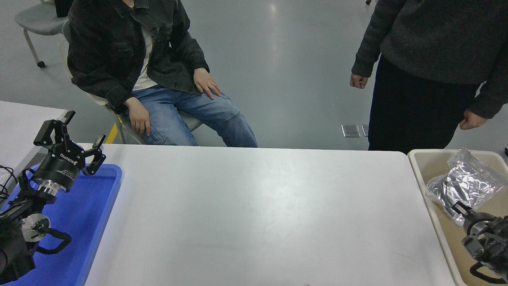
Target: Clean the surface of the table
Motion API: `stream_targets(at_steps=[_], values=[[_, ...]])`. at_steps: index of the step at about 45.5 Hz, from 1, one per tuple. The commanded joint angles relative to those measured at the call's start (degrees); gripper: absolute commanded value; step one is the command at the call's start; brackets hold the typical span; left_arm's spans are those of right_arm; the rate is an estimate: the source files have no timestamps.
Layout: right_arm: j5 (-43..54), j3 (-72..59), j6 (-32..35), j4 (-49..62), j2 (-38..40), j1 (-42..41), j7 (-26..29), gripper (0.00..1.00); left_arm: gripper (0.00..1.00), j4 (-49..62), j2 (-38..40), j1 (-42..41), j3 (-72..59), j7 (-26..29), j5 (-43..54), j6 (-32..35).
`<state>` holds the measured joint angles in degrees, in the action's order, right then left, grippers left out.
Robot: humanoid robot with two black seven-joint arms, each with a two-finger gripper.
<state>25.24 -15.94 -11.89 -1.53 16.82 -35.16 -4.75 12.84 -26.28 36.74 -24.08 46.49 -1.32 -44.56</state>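
I have the right gripper (457, 207) clenched on the crinkled foil bag (464, 183) over the beige bin (420, 169), beside the table surface (258, 214); I'd release low, inside its rim. Left gripper (73, 137) hangs spread over the blue tray (95, 206).

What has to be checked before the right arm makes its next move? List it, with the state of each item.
1. Silver foil bag is over the beige bin, not over the table surface: ok.
2. Right gripper has hold of the bag: ok; its tip is closed on the bag's lower edge.
3. Table surface shows no loose items: ok, apart from a tiny speck at the near edge.
4. Left gripper is parked open above the blue tray, out of the way: ok.
5. Standing person's hand is clear of the bin: ok, though it hangs close behind it.
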Motion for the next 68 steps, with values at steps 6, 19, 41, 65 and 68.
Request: stream_targets(at_steps=[6,19,41,65,68], values=[[-0.9,1.2,-0.2,0.0,-0.3,0.3,2.7,0.13,1.00,0.0,0.0,0.0,0.0,0.0,0.0,0.0],[-2.4,1.8,-0.1,-0.1,0.1,-0.6,3.0,1.00,1.00,0.0,0.0,0.0,0.0,0.0,0.0,0.0],[-2.7,3.0,0.4,-9.0,7.0,-5.4,2.7,1.00,1.00,0.1,0.0,0.0,0.0,0.0,0.0,0.0],[-2.7,24.3,0.5,-52.3,31.2,-9.0,2.4,1.00,1.00,0.0,0.0,0.0,0.0,0.0,0.0,0.0],[-2.7,26.0,0.5,-56.9,33.3,-9.0,2.4,1.00,1.00,0.0,0.0,0.0,0.0,0.0,0.0,0.0]])
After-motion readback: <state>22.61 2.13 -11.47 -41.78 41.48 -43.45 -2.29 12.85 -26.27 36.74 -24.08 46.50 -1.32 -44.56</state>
